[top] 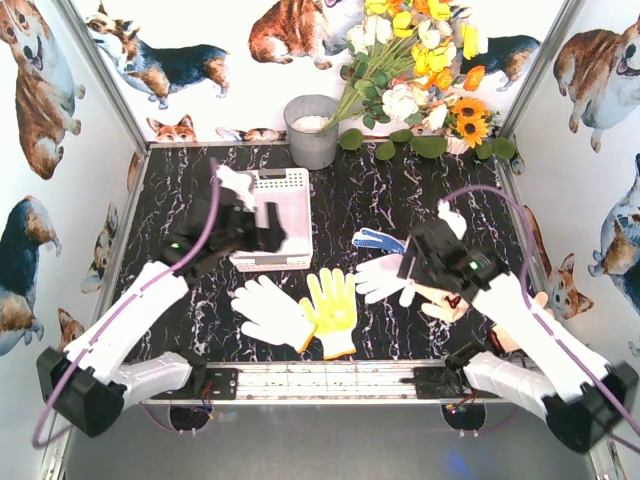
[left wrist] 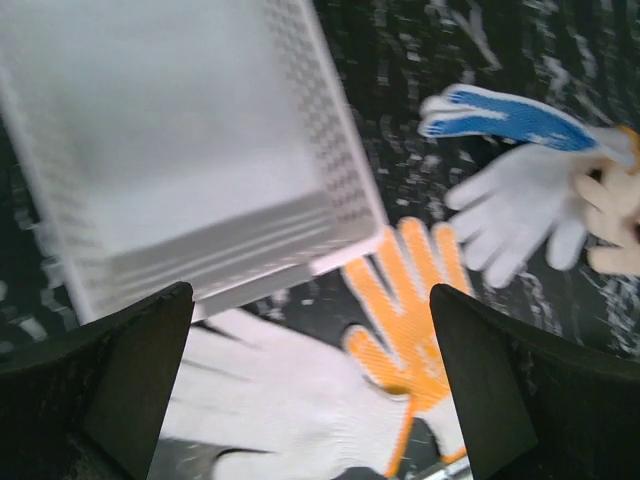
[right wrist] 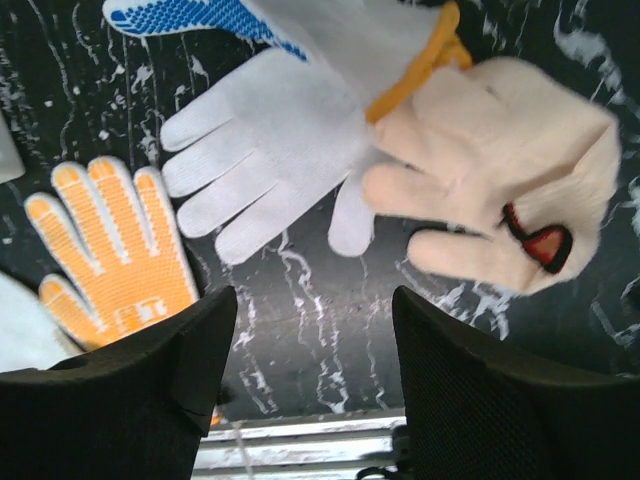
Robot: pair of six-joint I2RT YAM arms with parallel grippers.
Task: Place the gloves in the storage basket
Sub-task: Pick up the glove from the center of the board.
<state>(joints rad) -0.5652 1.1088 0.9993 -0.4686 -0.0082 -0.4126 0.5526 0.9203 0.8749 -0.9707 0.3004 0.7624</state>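
Under the left pincer (left wrist: 310, 310) are the near wall of the basket (left wrist: 340, 180) and two gloves. This pincer is wide apart and holds nothing. The right pincer (right wrist: 315, 300) is about half apart and holds nothing too.

What could go wrong? The left pincer hangs close to the basket wall. If it goes down there, it could bump the basket and push it away. Ahead of the right pincer, three gloves lie in a heap and touch each other. A grab there could lift two at once, or nip just a thin bit so the glove slips out.

The gloves are soft, flat and floppy. All of them lie on the desk (right wrist: 300, 330). The big white glove (left wrist: 290, 400) and the yellow glove (left wrist: 405, 310) are below the left pincer. The white glove (right wrist: 260, 150), blue glove (right wrist: 200, 15) and beige glove (right wrist: 500, 190) lie ahead of the right one. The basket looks all white inside; I cannot tell if a glove is in it.
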